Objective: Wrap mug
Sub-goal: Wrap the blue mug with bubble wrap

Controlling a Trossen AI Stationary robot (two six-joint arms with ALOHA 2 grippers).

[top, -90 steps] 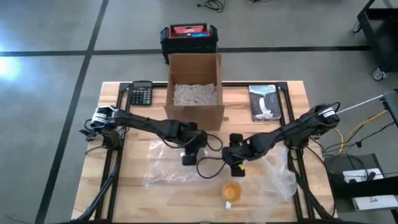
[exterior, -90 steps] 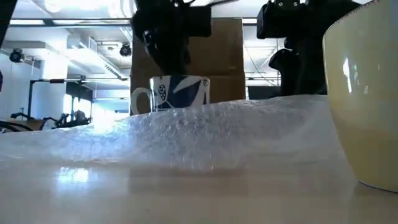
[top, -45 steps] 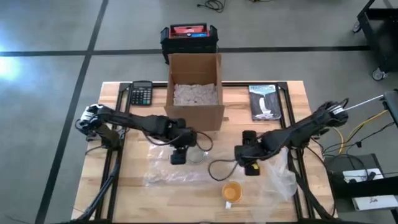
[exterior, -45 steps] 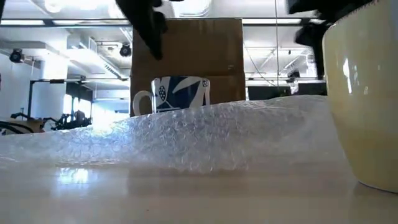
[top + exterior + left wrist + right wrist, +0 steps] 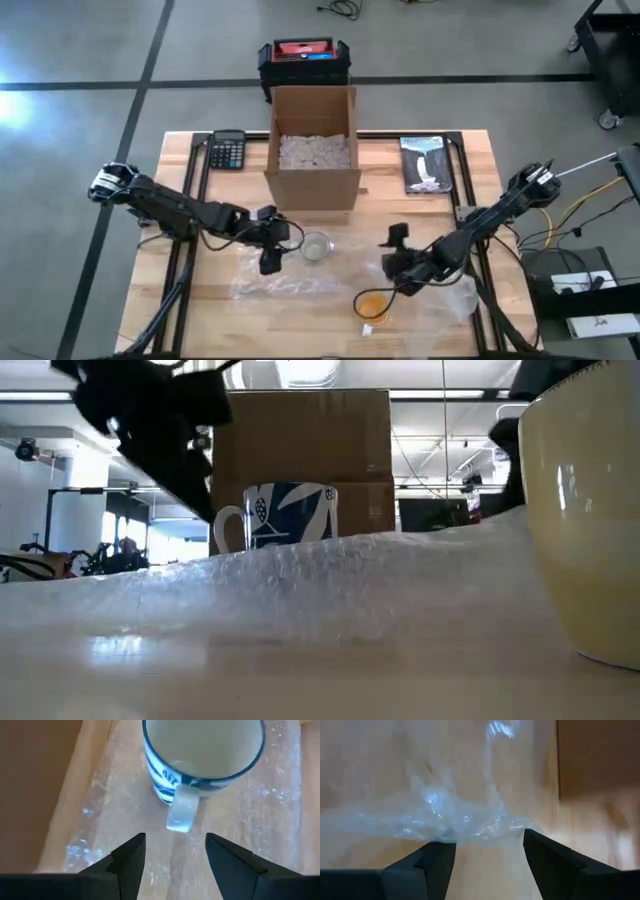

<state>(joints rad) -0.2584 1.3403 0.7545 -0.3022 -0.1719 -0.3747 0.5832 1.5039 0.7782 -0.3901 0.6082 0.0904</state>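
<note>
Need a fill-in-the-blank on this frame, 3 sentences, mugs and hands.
The blue-and-white mug stands on the ____ wrap.
The left hand is ____, its fingers facing the mug's handle.
The yellow mug stands nearest the ____ hand.

Missing words: bubble; open; right

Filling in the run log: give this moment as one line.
blue-and-white ceramic mug: upright on clear bubble wrap sheet | left gripper: open, facing mug handle | right gripper: open, over crumpled clear wrap | mug unwrapped

Even overhead light; ceiling lamp glare low view; right wrist view blurred.
</note>
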